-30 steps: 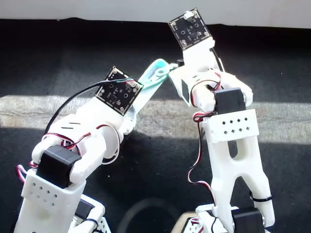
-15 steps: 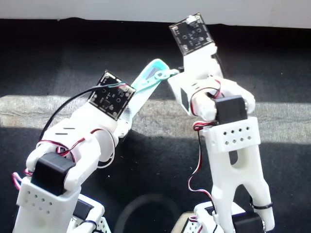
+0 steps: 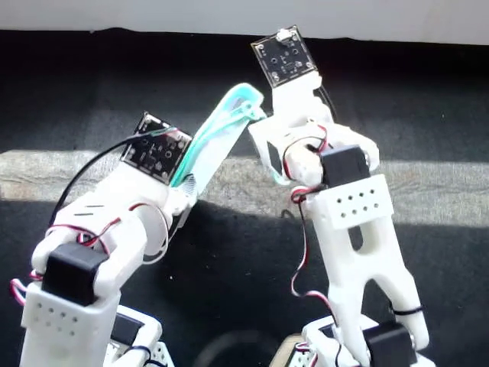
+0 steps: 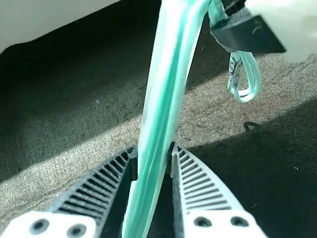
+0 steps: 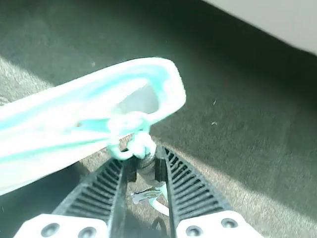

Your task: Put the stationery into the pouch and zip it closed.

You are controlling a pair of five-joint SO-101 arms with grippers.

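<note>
One teal pouch (image 3: 218,134) held between two grippers: left gripper (image 4: 152,154) clamped on its edge, right gripper (image 5: 143,159) pinching its single zipper pull (image 5: 134,142).

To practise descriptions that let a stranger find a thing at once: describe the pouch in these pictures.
Above the dark table, two white arms meet in mid-air. Stretched between them, clamped low by the left end effector and at its top end by the right end effector, is the pouch. Its mint-green, see-through skin stands out from white plastic and dark cloth.
</note>
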